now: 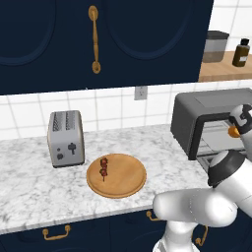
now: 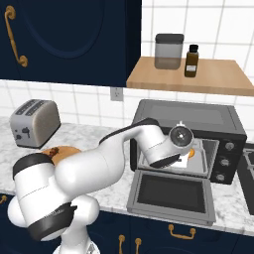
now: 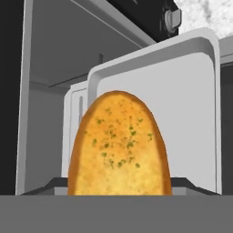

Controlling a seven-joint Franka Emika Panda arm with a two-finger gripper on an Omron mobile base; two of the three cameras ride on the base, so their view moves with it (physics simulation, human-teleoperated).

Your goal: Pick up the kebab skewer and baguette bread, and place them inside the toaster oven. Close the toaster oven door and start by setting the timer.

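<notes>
The baguette bread point(image 3: 119, 145), golden with green flecks, stands close before the hand camera, over the pale tray point(image 3: 191, 91) inside the toaster oven point(image 2: 198, 116). My gripper point(image 2: 190, 151) reaches into the oven's mouth, shut on the baguette bread point(image 2: 191, 154); its fingertips show on either side of the bread in the hand view. The toaster oven door point(image 2: 173, 196) lies folded down flat in front. The kebab skewer point(image 1: 104, 168) rests on the round wooden plate point(image 1: 125, 179) on the counter, well left of the oven point(image 1: 197, 106).
A silver two-slot toaster point(image 1: 65, 138) stands left of the plate. The oven's knobs point(image 2: 228, 146) sit on its right side. Above the oven, a wooden shelf point(image 2: 218, 77) carries a grey jar point(image 2: 168, 50) and a dark bottle point(image 2: 191, 61). Dark blue cabinets hang overhead.
</notes>
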